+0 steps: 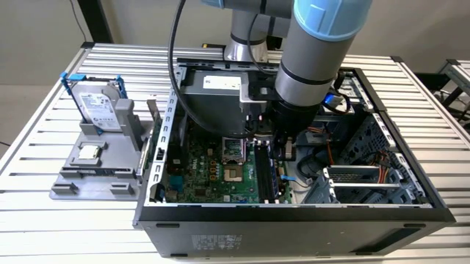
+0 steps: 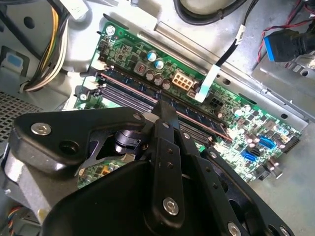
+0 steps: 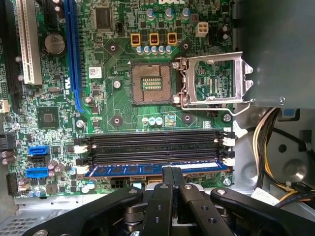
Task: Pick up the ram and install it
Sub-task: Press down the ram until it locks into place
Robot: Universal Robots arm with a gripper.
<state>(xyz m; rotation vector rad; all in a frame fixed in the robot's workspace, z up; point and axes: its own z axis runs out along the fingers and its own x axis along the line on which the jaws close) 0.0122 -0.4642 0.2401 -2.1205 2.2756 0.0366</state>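
The ram (image 3: 147, 170) is a long narrow stick seen edge-on, bluish with white labels. It stands in the memory slot nearest the board's edge, between white end clips. My gripper (image 3: 173, 171) is shut, its two black fingers (image 3: 164, 196) pressed together, with the tips meeting on the ram's top edge near its middle. In the second wrist view the gripper (image 2: 162, 105) comes down onto the same row of slots (image 2: 129, 94). In the exterior view the gripper (image 1: 285, 153) reaches down inside the open computer case (image 1: 294, 212), above the memory slots (image 1: 269, 177).
The open processor socket (image 3: 151, 83) and its raised metal frame (image 3: 211, 81) lie beside the slots. Cable bundles (image 3: 268, 147) hang near one slot end. Outside the case, a grey holder (image 1: 96, 165) carries a hard drive (image 1: 96, 104), a small square chip (image 1: 89, 152) and a thin green board (image 1: 154, 118) on edge.
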